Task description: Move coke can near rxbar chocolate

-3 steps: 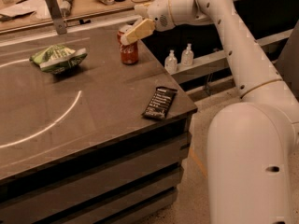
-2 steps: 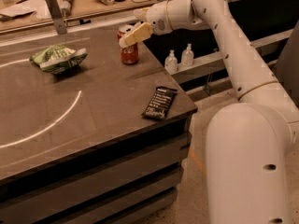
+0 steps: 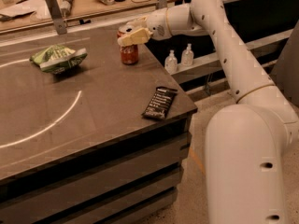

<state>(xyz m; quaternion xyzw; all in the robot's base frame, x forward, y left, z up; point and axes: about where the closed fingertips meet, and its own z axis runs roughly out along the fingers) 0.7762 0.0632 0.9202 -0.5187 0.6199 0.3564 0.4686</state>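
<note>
The coke can (image 3: 129,54) stands upright on the dark table (image 3: 93,125), close to its far right edge, with its silver top sitting between the gripper's fingers (image 3: 135,35). The gripper (image 3: 124,31) is level with the can's rim. Its two pale fingers are spread apart: the nearer one crosses in front of the can's upper part and the other reaches along behind it. They are not visibly clamped on it. The red body of the can hangs below the fingers and rests on the table.

From the fingers, the gripper runs back to the right into a rounded white wrist (image 3: 161,23), held roughly level over the table's edge. Beyond the wrist the arm (image 3: 224,45) rises to a bend near the top of the view. It then slopes down and to the right to the robot's large white body (image 3: 247,167), which stands on the floor beside the table.

Nearer the camera than the fingers, and a little to their right, the rxbar chocolate (image 3: 160,102) lies flat by the table's front right corner, well apart from the can. To the left of the fingers lies a green-and-white snack bag (image 3: 58,59), crumpled on the table. A white arc (image 3: 51,122) is painted on the tabletop in front of it. To the right of the fingers and lower, past the table's edge, two small clear bottles (image 3: 179,59) stand side by side on a shelf.
</note>
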